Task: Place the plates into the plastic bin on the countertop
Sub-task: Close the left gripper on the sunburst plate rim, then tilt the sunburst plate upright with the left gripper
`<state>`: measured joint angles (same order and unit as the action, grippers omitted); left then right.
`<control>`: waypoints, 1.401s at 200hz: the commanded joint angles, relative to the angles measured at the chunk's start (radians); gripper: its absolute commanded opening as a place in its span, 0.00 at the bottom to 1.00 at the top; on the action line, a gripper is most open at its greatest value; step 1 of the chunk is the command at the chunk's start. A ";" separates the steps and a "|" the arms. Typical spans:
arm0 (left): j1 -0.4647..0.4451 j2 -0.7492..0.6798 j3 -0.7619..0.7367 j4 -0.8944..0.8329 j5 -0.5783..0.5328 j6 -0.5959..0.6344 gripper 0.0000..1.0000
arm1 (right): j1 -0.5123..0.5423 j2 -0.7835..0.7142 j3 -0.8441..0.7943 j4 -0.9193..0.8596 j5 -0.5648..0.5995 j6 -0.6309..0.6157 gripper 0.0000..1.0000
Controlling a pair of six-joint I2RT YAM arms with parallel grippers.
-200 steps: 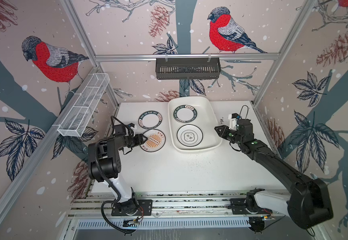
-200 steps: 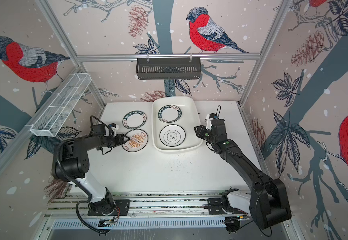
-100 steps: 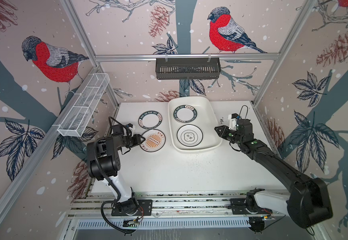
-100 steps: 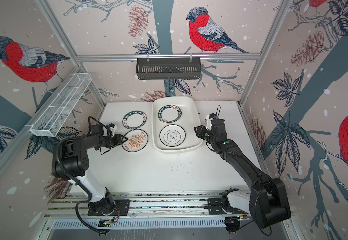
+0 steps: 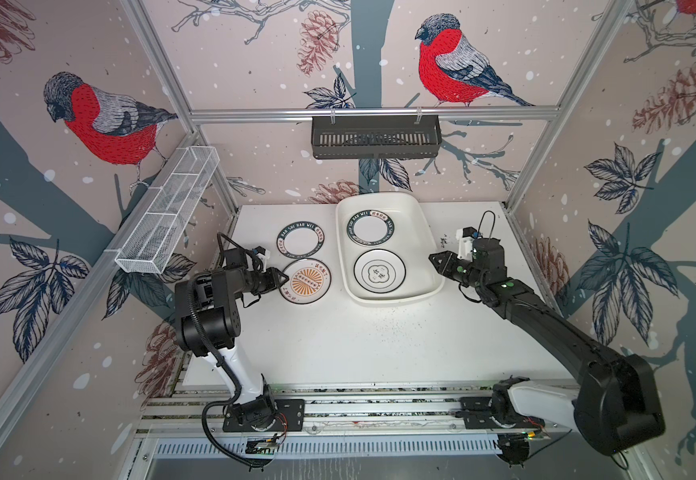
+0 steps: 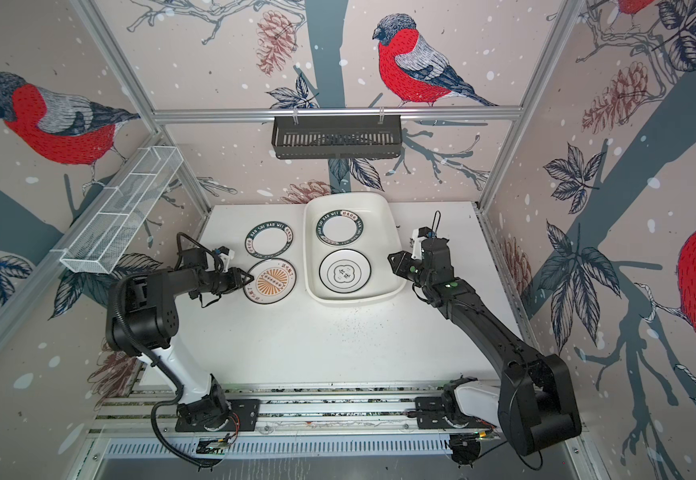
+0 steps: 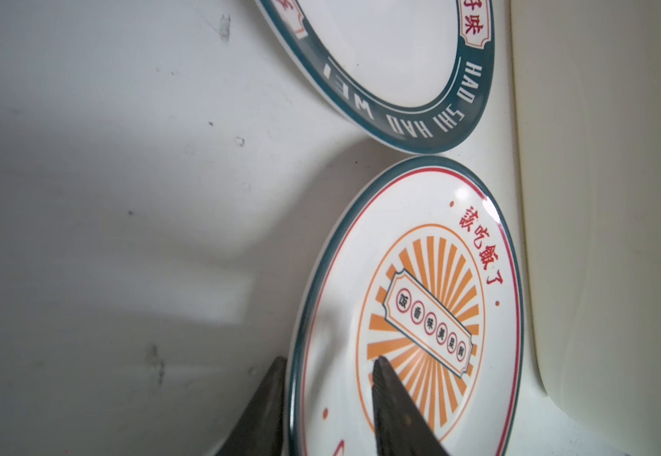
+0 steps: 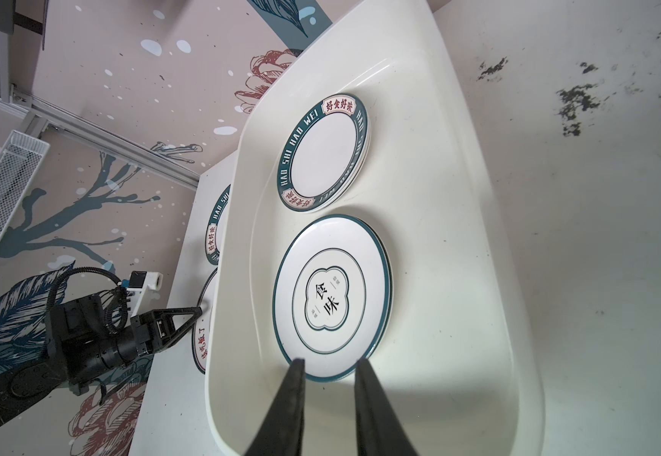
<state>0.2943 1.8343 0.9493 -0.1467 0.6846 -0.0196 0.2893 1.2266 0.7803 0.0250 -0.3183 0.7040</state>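
Observation:
An orange sunburst plate (image 5: 305, 281) (image 6: 270, 281) (image 7: 419, 316) and a teal-lettered plate (image 5: 300, 241) (image 7: 400, 59) lie flat on the countertop (image 5: 359, 340), left of the plastic bin (image 5: 425, 232) (image 8: 459, 197). Inside the bin are another lettered plate (image 5: 371, 228) (image 8: 323, 152) and a cloud-emblem plate (image 5: 379, 272) (image 8: 333, 298), each lying on a further plate. My left gripper (image 5: 283, 277) (image 7: 329, 359) straddles the sunburst plate's left rim, one finger outside it and one over the plate, with a gap still showing. My right gripper (image 5: 432, 257) (image 8: 331, 361) hovers open and empty over the bin's right wall.
A black slatted basket (image 5: 375, 137) hangs on the back rail. A white wire-mesh basket (image 5: 167, 216) is fixed on the left wall, above my left arm. Dark specks (image 8: 573, 102) mark the countertop right of the bin. The bin reaches the back wall.
My left gripper's jaws have narrowed around the sunburst plate's rim. The plate still lies flat. The right arm has not moved.

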 commanded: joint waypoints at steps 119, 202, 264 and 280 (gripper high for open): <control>0.005 0.010 0.005 -0.040 -0.026 0.004 0.25 | 0.000 0.019 0.007 0.027 -0.005 -0.001 0.25; 0.014 -0.005 0.006 -0.041 -0.003 -0.006 0.07 | 0.000 0.020 0.009 0.029 -0.005 0.000 0.24; 0.034 -0.027 0.021 -0.060 0.010 -0.005 0.00 | 0.001 0.022 0.010 0.032 -0.006 0.000 0.25; 0.039 -0.040 0.030 -0.066 0.017 -0.006 0.00 | 0.000 0.022 0.011 0.032 -0.006 0.001 0.25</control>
<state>0.3244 1.8137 0.9646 -0.1917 0.7330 -0.0486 0.2893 1.2469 0.7834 0.0315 -0.3222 0.7040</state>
